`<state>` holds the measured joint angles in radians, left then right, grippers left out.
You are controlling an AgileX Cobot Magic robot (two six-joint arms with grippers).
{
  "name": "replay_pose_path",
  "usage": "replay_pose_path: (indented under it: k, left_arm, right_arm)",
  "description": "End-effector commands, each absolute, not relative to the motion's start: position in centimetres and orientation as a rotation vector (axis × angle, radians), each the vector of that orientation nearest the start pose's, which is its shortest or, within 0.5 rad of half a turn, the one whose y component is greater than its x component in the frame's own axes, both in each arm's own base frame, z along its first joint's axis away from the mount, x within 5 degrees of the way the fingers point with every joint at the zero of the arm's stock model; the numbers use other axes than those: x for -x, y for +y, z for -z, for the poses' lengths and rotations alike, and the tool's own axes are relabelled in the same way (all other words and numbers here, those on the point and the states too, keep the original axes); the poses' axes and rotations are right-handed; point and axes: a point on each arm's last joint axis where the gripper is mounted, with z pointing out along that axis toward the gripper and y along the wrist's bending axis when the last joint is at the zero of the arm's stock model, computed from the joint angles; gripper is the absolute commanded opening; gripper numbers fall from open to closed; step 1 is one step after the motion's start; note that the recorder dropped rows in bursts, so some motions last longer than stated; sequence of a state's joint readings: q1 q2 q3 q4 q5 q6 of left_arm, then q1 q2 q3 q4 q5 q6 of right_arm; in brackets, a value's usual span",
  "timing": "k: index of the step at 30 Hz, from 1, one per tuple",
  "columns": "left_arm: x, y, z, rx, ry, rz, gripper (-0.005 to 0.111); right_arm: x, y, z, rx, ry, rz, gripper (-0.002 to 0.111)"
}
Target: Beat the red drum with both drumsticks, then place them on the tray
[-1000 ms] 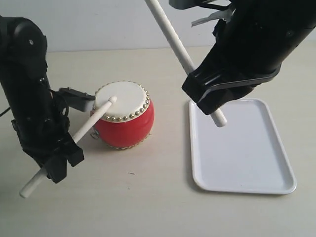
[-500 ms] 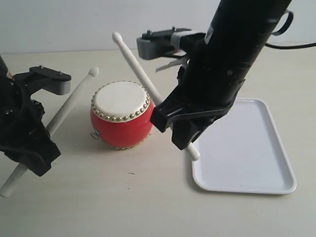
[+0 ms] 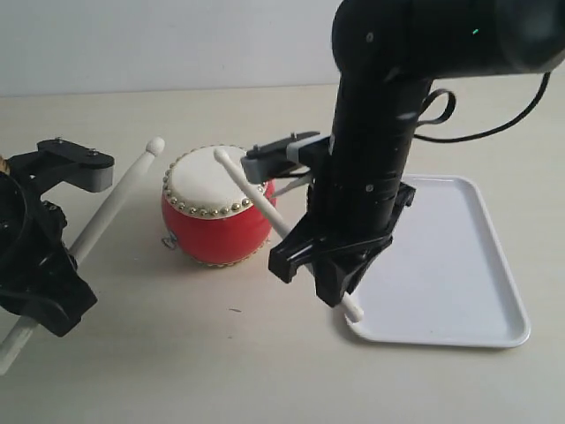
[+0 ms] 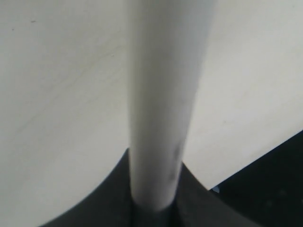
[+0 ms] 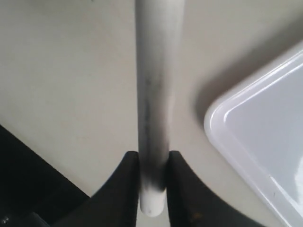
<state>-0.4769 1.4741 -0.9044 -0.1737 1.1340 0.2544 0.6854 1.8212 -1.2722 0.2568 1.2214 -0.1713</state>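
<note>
The red drum stands upright on the table, its cream skin up. My right gripper is shut on a drumstick, whose rounded tip rests on or just above the skin near the far rim. In the right wrist view both fingers clamp this drumstick near its butt, at the gripper. My left gripper is shut on the other drumstick. Its tip is raised, left of the drum and clear of it. The left wrist view shows that drumstick filling the frame from the gripper. The white tray lies right of the drum.
The right arm's black body stands between the drum and the tray, over the tray's far left corner. Bare beige table lies in front of the drum. A pale wall runs along the back.
The right arm has swung down and left, bringing its stick tip from high in the air onto the drum skin. The left stick has lifted off the skin and drawn back to the left.
</note>
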Motion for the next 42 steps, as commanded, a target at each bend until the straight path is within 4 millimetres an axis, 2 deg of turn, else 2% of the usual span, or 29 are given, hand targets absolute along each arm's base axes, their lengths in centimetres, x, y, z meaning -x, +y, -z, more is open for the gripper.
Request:
replay_pose_path:
  k: [1, 6, 8, 9, 11, 13, 14, 17, 19, 22, 29, 31, 34, 37, 40, 42]
  left_arm:
    - [-20.9, -12.4, -22.3, -1.006, 2.974, 0.238, 0.0]
    - [-21.0, -12.4, -22.3, -1.004, 2.969, 0.238, 0.0]
    - [-20.9, -12.4, -22.3, -1.006, 2.973, 0.238, 0.0]
    - [-20.9, -12.4, -22.3, -1.007, 2.975, 0.238, 0.0]
    - [-20.9, -12.4, -22.3, -1.008, 2.98, 0.24, 0.0]
    - [-20.9, -12.4, -22.3, -1.008, 2.98, 0.24, 0.0]
    - [-20.9, -12.4, -22.3, -1.002, 2.972, 0.244, 0.0]
    - [-21.7, -12.8, -22.6, -1.005, 2.942, 0.249, 0.0]
    - [-22.6, -13.3, -22.7, -1.018, 2.929, 0.249, 0.0]
    - [-24.1, -14.1, -21.8, -1.055, 2.959, 0.242, 0.0]
    - [-26.8, -15.6, -14.9, -1.216, 3.262, 0.228, 0.0]
    - [-27.2, -16.0, -14.8, -1.198, 3.263, 0.26, 0.0]
    - [-27.1, -15.9, -16.5, -1.19, 3.205, 0.261, 0.0]
    - [-26.8, -15.0, -20.2, -1.13, 3.102, 0.269, 0.0]
    - [-26.1, -13.9, -23.6, -1.055, 3.004, 0.275, 0.0]
    - [-25.4, -13.3, -25.8, -1.024, 2.935, 0.28, 0.0]
  right_arm:
    - [-23.8, 22.2, -23.3, 1.176, 2.994, -0.35, 0.0]
    - [-24.1, 22.4, -17.7, 1.213, 3.174, -0.264, 0.0]
    - [-24.2, 22.5, -16.9, 1.22, 3.197, -0.246, 0.0]
    - [-24.3, 22.6, -17.1, 1.218, 3.187, -0.251, 0.0]
    - [-24.4, 22.7, -19.1, 1.192, 3.126, -0.284, 0.0]
    - [-24.3, 22.6, -22.1, 1.15, 3.042, -0.326, 0.0]
    - [-24.0, 22.4, -24.2, 1.138, 2.973, -0.354, 0.0]
    - [-23.0, 21.4, -28.3, 1.112, 2.842, -0.384, 0.0]
    - [-22.4, 20.7, -29.9, 1.076, 2.8, -0.377, 0.0]
    - [-21.8, 20.0, -31.2, 1.047, 2.762, -0.363, 0.0]
    - [-21.8, 19.9, -31.3, 1.039, 2.763, -0.358, 0.0]
    - [-21.8, 19.8, -31.4, 1.039, 2.758, -0.353, 0.0]
    - [-21.7, 19.7, -31.6, 1.039, 2.75, -0.349, 0.0]
    - [-22.1, 20.0, -30.8, 1.045, 2.776, -0.339, 0.0]
    - [-22.7, 20.5, -28.3, 1.077, 2.853, -0.305, 0.0]
    - [-23.3, 21.1, -25.9, 1.114, 2.924, -0.286, 0.0]
